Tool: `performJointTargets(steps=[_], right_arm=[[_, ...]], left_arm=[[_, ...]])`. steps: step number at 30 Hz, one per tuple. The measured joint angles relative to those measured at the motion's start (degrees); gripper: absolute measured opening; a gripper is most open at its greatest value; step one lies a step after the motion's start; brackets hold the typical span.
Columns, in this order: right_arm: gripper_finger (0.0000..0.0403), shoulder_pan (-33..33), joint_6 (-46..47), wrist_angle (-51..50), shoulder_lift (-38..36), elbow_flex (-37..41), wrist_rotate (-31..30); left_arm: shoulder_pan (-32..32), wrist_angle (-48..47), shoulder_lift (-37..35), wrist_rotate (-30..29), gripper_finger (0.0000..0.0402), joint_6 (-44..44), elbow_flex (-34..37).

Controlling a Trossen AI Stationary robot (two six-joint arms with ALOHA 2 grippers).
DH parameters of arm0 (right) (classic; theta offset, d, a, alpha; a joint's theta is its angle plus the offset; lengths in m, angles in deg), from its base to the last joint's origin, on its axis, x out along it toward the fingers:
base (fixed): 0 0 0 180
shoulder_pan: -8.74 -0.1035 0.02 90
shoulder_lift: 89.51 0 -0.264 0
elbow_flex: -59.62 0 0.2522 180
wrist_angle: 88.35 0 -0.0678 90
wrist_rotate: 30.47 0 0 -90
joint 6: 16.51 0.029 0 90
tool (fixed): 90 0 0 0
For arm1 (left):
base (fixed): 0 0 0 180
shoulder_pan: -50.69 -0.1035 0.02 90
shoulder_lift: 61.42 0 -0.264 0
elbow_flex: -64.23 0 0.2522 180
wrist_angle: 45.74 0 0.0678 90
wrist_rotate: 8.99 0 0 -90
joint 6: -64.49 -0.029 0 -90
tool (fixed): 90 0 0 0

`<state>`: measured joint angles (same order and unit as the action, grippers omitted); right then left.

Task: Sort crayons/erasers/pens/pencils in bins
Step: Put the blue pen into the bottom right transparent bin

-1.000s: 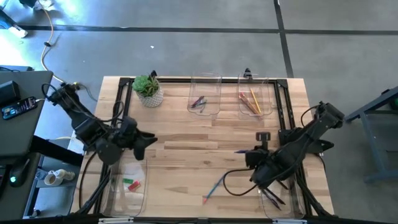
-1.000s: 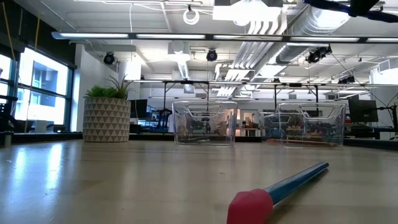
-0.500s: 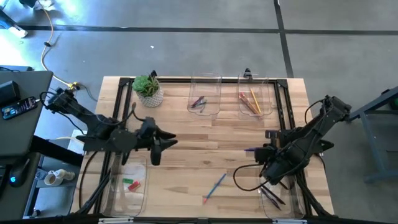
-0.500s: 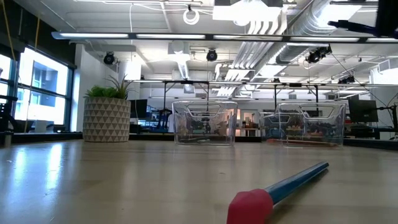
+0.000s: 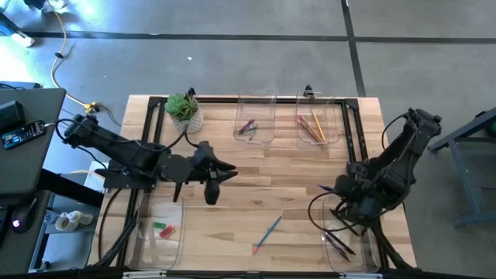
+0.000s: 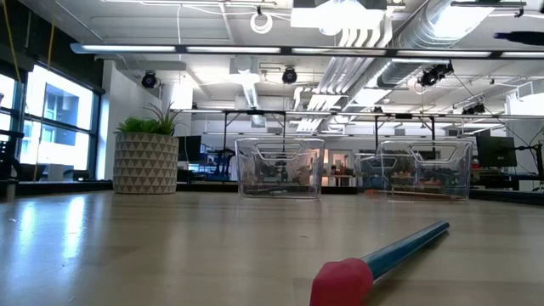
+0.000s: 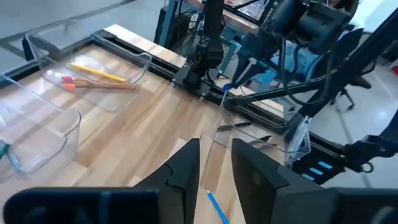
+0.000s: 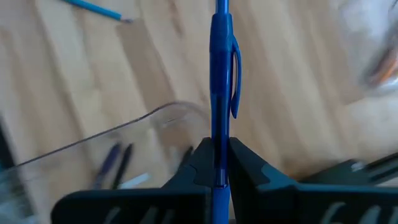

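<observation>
My right gripper (image 8: 217, 158) is shut on a bright blue pen (image 5: 326, 189) above the table's right side, by the far rim of the near right bin (image 5: 350, 249), where dark pens (image 8: 118, 160) lie. My left gripper (image 7: 216, 155) hangs open over the table's left middle (image 5: 218, 175) with nothing between its fingers. A blue stick with a pink end (image 5: 266, 233) lies flat on the wood, also seen in the low view (image 6: 382, 257). The far bins hold crayons (image 5: 248, 126) and pencils (image 5: 311, 126). Erasers (image 5: 162, 229) lie in the near left bin. My right gripper pinches the blue pen's barrel (image 8: 219, 134) between its two fingers, below the clip (image 8: 235, 84). The pen runs straight out ahead of the fingers. It is lifted clear of the table and the bin, its free end toward the table's middle.
A potted plant (image 5: 184, 111) stands at the far left. Black frame rails run along the table's left and right sides (image 5: 358, 139). Bare wood lies between the two grippers, around the blue stick.
My left gripper has gone from above the near left bin toward the table's middle. My right gripper has carried the blue pen toward the table's right edge, toward the near right bin, and rolled as it went.
</observation>
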<state>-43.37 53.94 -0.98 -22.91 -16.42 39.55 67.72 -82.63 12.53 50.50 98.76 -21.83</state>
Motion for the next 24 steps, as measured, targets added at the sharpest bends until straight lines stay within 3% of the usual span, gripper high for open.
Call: performJointTargets(steps=[8,15,20,24], right_arm=[[0.0005,-6.06,11.89,5.33,-0.84,3.41,4.84],[0.0005,-10.89,18.84,8.08,-0.58,3.65,5.06],[0.0005,-13.14,23.76,8.24,0.33,3.65,5.04],[0.0005,-14.05,26.82,8.43,2.42,3.65,5.12]], left_arm=[[-2.21,-9.69,6.79,3.61,0.0071,-0.55,-9.45],[-2.83,-18.18,13.20,5.00,0.0063,-0.35,-17.66],[-2.85,-22.49,17.24,6.28,0.0059,4.36,-21.55],[-3.58,-26.17,20.13,11.67,0.0054,9.60,-24.69]])
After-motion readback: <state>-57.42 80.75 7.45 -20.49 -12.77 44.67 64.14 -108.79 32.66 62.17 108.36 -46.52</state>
